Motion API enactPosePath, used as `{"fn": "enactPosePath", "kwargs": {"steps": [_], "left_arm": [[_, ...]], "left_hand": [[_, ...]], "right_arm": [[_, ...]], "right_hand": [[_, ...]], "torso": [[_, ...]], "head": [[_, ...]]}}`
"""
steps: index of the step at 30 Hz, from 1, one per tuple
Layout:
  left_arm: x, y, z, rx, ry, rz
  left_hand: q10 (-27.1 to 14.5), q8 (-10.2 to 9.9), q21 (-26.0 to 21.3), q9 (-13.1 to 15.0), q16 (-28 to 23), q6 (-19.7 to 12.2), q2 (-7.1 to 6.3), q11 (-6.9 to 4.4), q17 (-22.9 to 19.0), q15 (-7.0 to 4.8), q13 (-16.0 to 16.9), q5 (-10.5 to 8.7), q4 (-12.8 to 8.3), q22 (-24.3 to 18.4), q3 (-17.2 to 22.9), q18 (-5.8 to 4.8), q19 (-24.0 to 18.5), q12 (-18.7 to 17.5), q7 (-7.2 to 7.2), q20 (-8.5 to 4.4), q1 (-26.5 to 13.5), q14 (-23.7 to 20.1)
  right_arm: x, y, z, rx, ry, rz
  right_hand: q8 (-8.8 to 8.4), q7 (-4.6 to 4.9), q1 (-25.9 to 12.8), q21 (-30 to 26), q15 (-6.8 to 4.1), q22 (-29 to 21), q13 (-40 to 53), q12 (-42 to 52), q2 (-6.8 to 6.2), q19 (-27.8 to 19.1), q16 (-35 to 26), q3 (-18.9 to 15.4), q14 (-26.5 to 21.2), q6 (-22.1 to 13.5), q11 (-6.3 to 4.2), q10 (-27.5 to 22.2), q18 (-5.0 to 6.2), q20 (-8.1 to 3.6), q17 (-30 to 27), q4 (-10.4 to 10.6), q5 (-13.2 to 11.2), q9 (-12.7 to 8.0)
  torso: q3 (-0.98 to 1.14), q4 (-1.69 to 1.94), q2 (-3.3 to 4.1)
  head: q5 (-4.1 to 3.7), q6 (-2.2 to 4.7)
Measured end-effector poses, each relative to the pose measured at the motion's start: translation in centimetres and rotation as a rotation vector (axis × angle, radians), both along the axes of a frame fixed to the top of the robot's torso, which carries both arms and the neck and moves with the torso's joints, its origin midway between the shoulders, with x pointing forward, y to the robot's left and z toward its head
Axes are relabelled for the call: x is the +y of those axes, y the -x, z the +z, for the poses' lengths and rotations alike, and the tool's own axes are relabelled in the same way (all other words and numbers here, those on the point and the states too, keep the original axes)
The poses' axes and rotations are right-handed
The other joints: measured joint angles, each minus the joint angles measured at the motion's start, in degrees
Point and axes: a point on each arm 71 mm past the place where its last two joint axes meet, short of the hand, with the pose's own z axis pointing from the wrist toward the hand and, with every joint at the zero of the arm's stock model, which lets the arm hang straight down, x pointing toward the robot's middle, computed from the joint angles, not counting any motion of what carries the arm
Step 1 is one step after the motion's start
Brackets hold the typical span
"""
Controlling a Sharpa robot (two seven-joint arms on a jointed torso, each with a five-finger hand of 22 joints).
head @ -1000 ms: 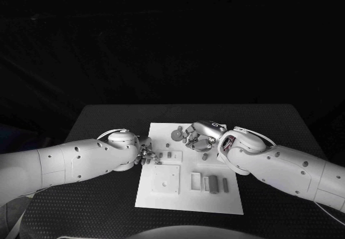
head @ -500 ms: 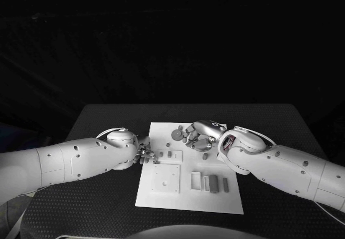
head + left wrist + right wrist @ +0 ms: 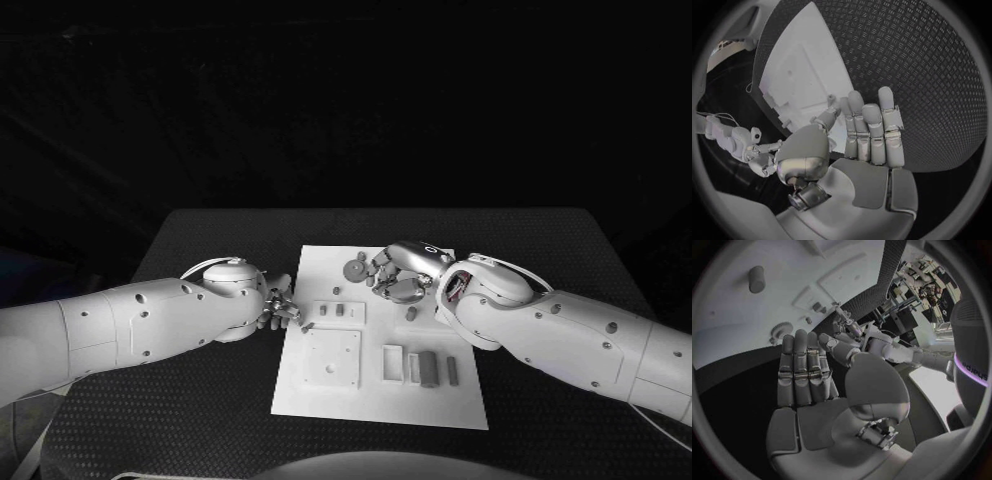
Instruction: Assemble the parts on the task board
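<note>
The task board (image 3: 378, 350) lies in the middle of the black counter (image 3: 534, 250), with grey parts (image 3: 430, 368) laid side by side toward its near right and a round gear-like part (image 3: 355, 269) near its far edge. The left hand (image 3: 278, 311) sits at the board's left edge, its fingers (image 3: 872, 131) straight and held together, holding nothing as far as the left wrist view lets me judge. The right hand (image 3: 398, 273) hovers over the far part of the board just beside the gear, fingers (image 3: 806, 371) likewise extended and empty. The step in hand looks like choosing and picking a part, so the right hand would do well to come down squarely over the gear and close thumb against fingers on its rim rather than nudging it sideways (the left could steady the board's edge meanwhile). The head view gives the whole layout and both arms' spacing; the wrist views add what it hides, namely the bare palms and the gaps under the fingers. The right wrist view also shows the left hand's fingertips close to the small pegs on the board.
</note>
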Motion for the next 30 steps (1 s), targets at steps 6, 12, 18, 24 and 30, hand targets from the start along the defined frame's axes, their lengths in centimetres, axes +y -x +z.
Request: {"fn": "enactPosePath", "kwargs": {"steps": [6, 12, 18, 24, 30], "left_arm": [[0.8, 0.2, -0.1, 0.001, -0.003, 0.013], [1.2, 0.2, -0.1, -0.006, 0.002, 0.024], [1.4, 0.1, 0.1, -0.037, 0.03, 0.048], [1.5, 0.0, 0.3, -0.059, 0.074, 0.081], [1.0, 0.0, 0.3, -0.055, 0.1, 0.082]], "left_hand": [[0.0, 0.0, 0.0, -0.06, 0.0, 0.0, 0.0, 0.0, -0.06, 0.0, -0.01, 0.0, 0.0, 0.02, 0.0, 0.0, 0.0, 0.0, 0.0, 0.0, 0.0, 0.0], [0.0, 0.0, -0.22, -0.13, 0.0, 0.0, -0.27, 0.0, -0.19, 0.0, -0.01, -0.01, 0.0, 0.05, 0.0, 0.0, 0.0, 0.0, 0.0, 0.01, 0.18, 0.0], [-1.51, -0.95, -2.04, -1.08, -0.94, -2.08, -2.89, 0.81, -1.29, 0.7, -0.63, -1.5, 1.77, -0.08, 0.7, 0.0, -0.87, -1.28, 0.93, 0.44, -1.91, -1.44], [-3.5, -2.32, -3.68, -1.95, -2.04, -4.22, -7.33, 1.43, -2.1, 1.04, -1.24, -2.62, 5.0, -0.6, 0.06, 0.0, -2.4, -2.66, 2.17, 1.13, -5.68, -3.26], [-3.91, -2.32, -4.21, -1.95, -2.04, -4.61, -7.69, 1.42, -2.09, 1.0, -1.2, -2.62, 2.32, -0.69, -3.54, -0.01, -2.68, -2.67, 2.15, 1.03, -7.71, -3.69]], "right_arm": [[0.0, 0.0, 0.0, 0.0, 0.0, -0.001], [-0.1, 0.0, 0.0, 0.0, 0.001, -0.002], [-0.1, 0.0, 0.0, 0.0, 0.001, -0.002], [-0.1, -0.1, -0.1, 0.0, 0.002, -0.003], [-0.1, -0.1, -0.1, 0.001, 0.002, -0.004]], "right_hand": [[0.0, 0.0, 0.0, 0.0, 0.0, 0.0, 0.0, 0.0, 0.0, 0.0, 0.0, 0.0, 0.0, 0.0, 0.0, 0.0, 0.0, 0.0, 0.0, 0.0, 0.0, 0.0], [0.0, 0.0, 0.0, 0.0, 0.0, 0.05, 0.0, 0.0, 0.0, 0.0, 0.0, 0.0, 0.0, 0.0, 0.0, 0.0, 0.0, 0.0, 0.01, 0.0, 0.0, -0.01], [0.0, 0.0, 0.01, 0.0, 0.0, 0.05, -0.01, 0.0, -0.01, 0.0, 0.0, 0.0, 0.0, 0.0, 0.0, 0.0, 0.0, 0.0, 0.04, 0.0, 0.0, 0.05], [0.0, 0.0, 0.01, 0.0, 0.0, 0.05, -0.01, 0.0, 0.0, 0.0, -0.03, 0.0, 0.0, 0.0, 0.0, 0.0, 0.0, 0.0, 0.04, 0.0, 0.0, 0.05], [0.0, 0.0, 0.01, -0.22, 0.0, 0.1, 0.04, 0.0, -0.01, 0.0, -0.23, 0.0, 0.0, 0.0, 0.0, 0.0, 0.0, 0.0, 0.04, 0.0, 0.0, 0.04]], "torso": [[0.0, 0.02, 0.0], [-0.02, 0.02, 0.01], [-0.02, 0.02, 0.01], [-0.02, 0.0, 0.01], [0.01, -0.03, 0.01]], "head": [[-0.08, -0.01], [-0.16, -0.01], [-0.13, 0.02], [-0.16, 0.12], [-0.19, 0.08]]}}
